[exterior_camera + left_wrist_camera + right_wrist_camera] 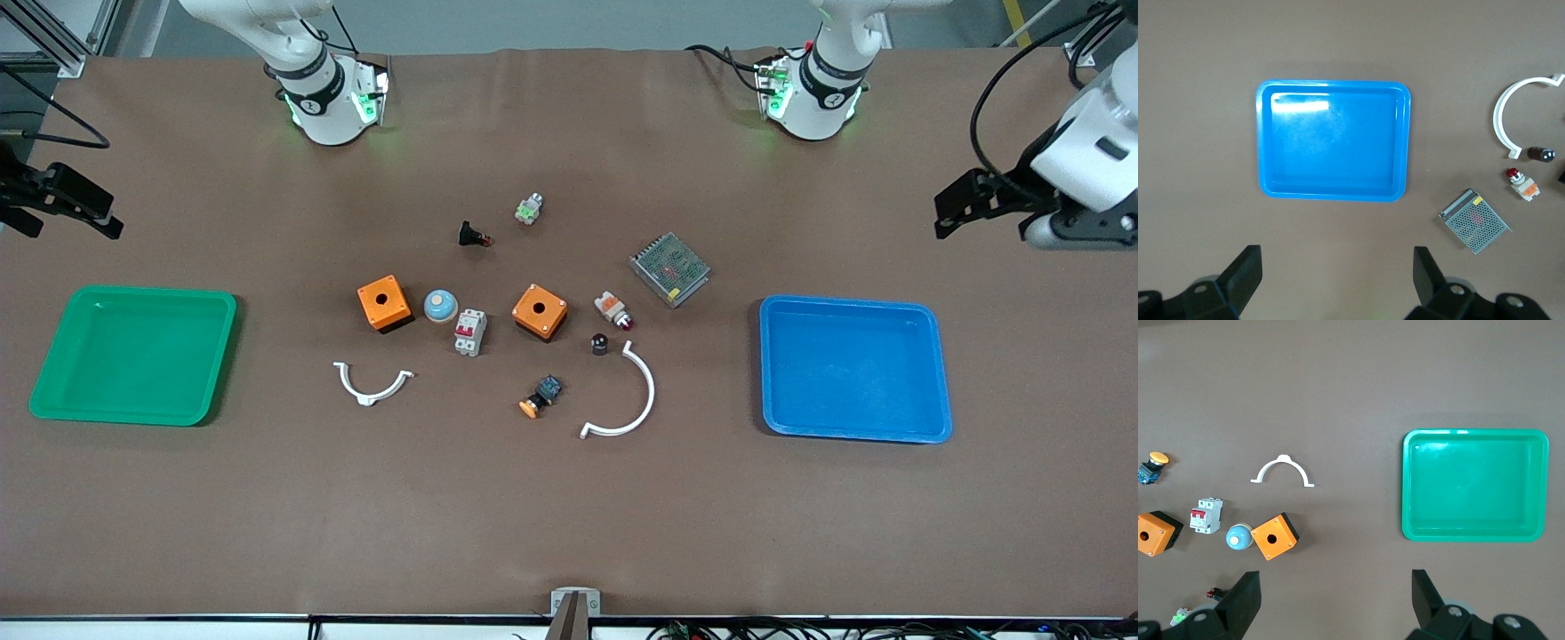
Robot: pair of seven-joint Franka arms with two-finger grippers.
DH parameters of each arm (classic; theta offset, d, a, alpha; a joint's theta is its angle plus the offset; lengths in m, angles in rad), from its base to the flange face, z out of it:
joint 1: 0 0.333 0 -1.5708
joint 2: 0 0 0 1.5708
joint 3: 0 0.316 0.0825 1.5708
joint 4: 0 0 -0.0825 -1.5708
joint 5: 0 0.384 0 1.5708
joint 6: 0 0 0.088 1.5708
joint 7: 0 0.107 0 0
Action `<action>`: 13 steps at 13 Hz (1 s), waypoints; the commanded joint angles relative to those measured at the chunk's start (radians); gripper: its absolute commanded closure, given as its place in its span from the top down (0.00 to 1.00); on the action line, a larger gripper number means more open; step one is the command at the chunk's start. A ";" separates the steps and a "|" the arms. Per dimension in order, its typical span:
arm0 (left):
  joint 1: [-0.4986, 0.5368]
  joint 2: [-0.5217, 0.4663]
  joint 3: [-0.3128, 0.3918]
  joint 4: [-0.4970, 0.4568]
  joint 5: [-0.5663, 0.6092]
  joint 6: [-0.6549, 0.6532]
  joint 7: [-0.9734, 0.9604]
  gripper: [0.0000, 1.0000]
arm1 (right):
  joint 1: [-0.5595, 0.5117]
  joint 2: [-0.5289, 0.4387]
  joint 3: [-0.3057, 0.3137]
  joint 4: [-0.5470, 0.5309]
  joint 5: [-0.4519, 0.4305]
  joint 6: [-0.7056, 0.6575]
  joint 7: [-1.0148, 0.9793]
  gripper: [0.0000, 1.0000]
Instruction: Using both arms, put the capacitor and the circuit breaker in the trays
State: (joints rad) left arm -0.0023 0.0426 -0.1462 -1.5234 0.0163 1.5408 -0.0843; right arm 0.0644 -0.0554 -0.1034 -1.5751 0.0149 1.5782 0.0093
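Observation:
The capacitor (600,343), a tiny black stubby cylinder, stands mid-table beside a large white curved clip; it also shows in the left wrist view (1540,154). The circuit breaker (469,332), white-grey with red levers, lies between two orange boxes; it also shows in the right wrist view (1206,515). My left gripper (944,213) is open and empty, up over the table's edge at the left arm's end by the blue tray (853,369). My right gripper (76,222) is open and empty, up over the right arm's end above the green tray (133,356).
Around the parts lie two orange boxes (384,302) (540,311), a blue round button (440,306), a metal mesh unit (669,268), a white-orange piece (613,309), an orange-capped piece (542,396), a black button (473,236) and two white clips (372,384) (627,400).

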 commanded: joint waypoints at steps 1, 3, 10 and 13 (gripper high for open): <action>-0.060 0.107 -0.019 0.052 0.013 -0.016 -0.056 1.00 | -0.008 0.014 0.007 0.029 -0.009 -0.015 -0.008 1.00; -0.135 0.169 -0.019 0.049 0.013 0.053 -0.174 1.00 | -0.005 0.014 0.008 0.029 -0.006 -0.007 -0.008 1.00; -0.376 0.405 -0.019 0.054 0.011 0.281 -0.582 0.96 | 0.098 0.100 0.011 0.050 -0.003 -0.003 0.008 1.00; -0.439 0.505 -0.019 0.063 0.007 0.385 -0.762 0.82 | 0.161 0.155 0.011 0.050 -0.001 0.028 0.059 1.00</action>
State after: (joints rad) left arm -0.4119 0.4879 -0.1703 -1.5016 0.0163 1.8874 -0.7681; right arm 0.1911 0.0549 -0.0874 -1.5610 0.0153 1.6010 0.0316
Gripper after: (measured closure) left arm 0.106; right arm 0.000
